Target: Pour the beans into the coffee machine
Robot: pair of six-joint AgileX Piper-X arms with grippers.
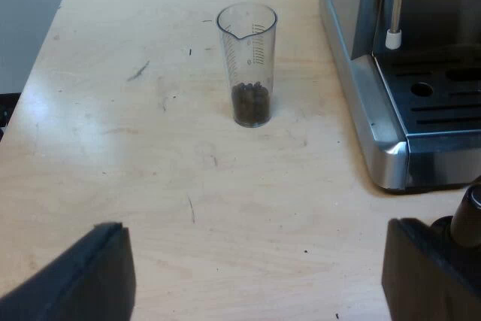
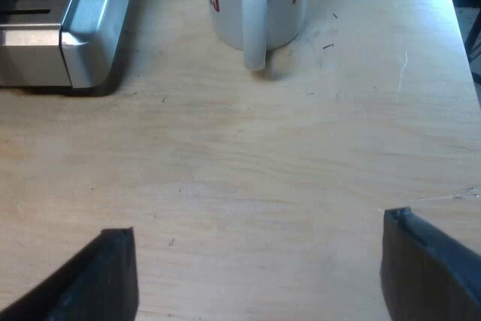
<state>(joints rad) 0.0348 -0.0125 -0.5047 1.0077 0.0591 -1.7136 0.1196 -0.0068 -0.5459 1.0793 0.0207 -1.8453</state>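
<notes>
Left wrist view: L gripper released, fingers wide apart, nothing btwn them, low over table. Measuring glass upright on table ahead, well apart from gripper, beans in its bottom. Espresso machine near glass, not touching.

Right wrist view: R gripper released, empty, over table. White mug w/ red lettering ahead, handle toward gripper; machine corner nearby.

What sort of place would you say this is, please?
Probably a coffee-making workbench: a pale wooden tabletop carries a stainless-steel espresso machine, a clear plastic measuring glass holding dark beans, and a white ceramic mug with red lettering.
</notes>
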